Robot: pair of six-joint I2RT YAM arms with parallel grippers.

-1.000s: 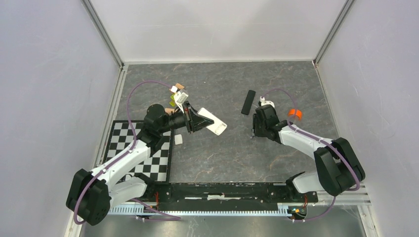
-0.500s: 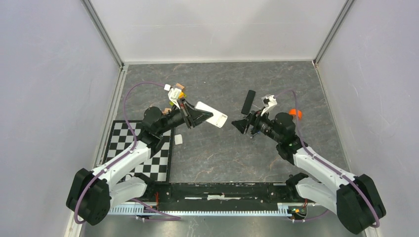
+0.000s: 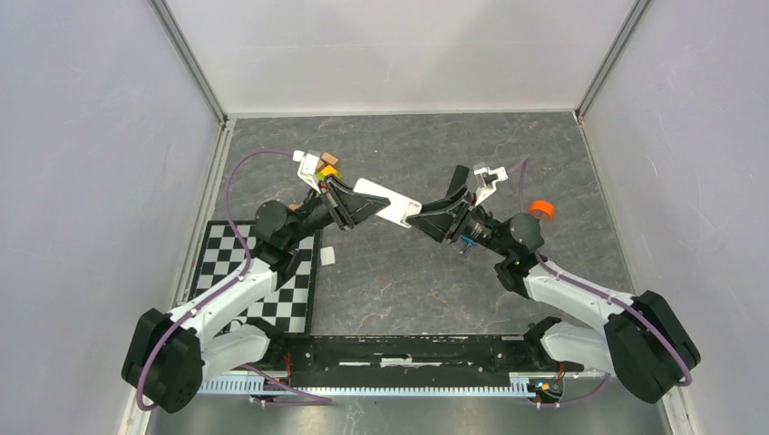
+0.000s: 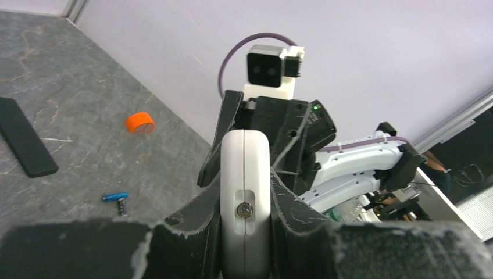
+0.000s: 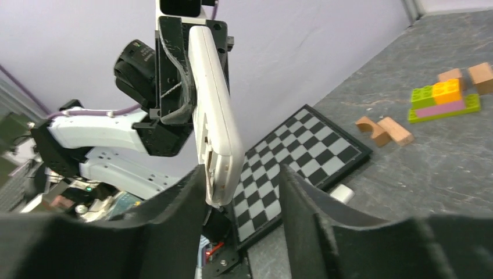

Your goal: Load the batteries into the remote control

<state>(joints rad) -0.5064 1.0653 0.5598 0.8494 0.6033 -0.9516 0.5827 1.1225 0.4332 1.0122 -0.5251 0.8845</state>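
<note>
My left gripper point(image 4: 245, 177) is shut on the white remote control point(image 4: 245, 157), holding it edge-up above the table with its free end pointing right point(image 3: 392, 205). My right gripper point(image 5: 241, 174) stands open around that free end; its left finger touches the remote control point(image 5: 216, 116) and its right finger stands apart. In the top view the right gripper point(image 3: 422, 220) meets the remote at mid-table. The batteries lie on the table, seen in the left wrist view: a blue one point(image 4: 115, 197) and a darker one point(image 4: 121, 207) beside it.
An orange roll of tape point(image 3: 540, 207) sits right of the right arm. A black bar point(image 4: 23, 145) lies on the table behind the right gripper. The checkerboard point(image 3: 272, 290) is at the near left, a small white piece point(image 3: 326, 256) by its corner. Toy bricks point(image 5: 445, 99) and wooden blocks point(image 5: 386, 131) sit behind the left gripper.
The right arm swung left and turned its gripper toward the remote, and its fingers now straddle the free end. The left arm lifted the remote up and back, still gripping it.
</note>
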